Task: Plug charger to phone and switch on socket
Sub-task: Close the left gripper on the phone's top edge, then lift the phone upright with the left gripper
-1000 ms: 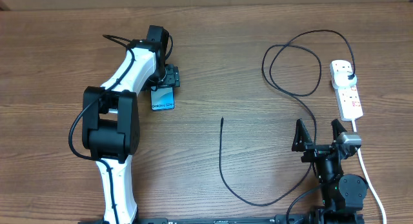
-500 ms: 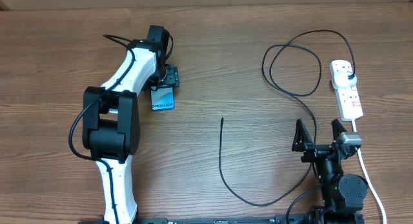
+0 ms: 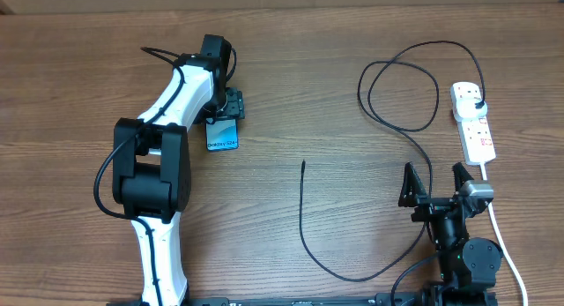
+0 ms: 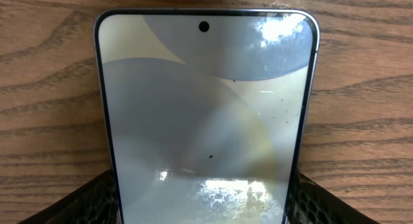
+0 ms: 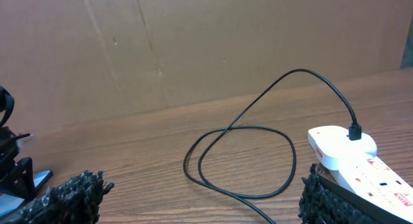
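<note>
Two arms divide the work.

Overhead view: your left pincer (image 3: 231,106) sits over the far end of the phone (image 3: 222,136), which lies flat and screen-up on the counter (image 3: 335,68). The charger (image 3: 302,213) runs from the socket (image 3: 476,130) through a wide loop. Its free tip lies well apart from the phone, on the phone's right. Your right pincer (image 3: 434,184) is spread and empty, near the socket and just beside the cable.

Left wrist view: the fingers (image 4: 84,201) meet both long edges of the phone with no gap showing. Treat the phone as pinched across its width, probably to brace it for insertion.

Right wrist view: the spread fingers frame the loop and the socket. The black plug (image 5: 354,132) is seated in the white charger block on the end outlet. The switch position cannot be read. This placement suits fetching the tip first.
</note>
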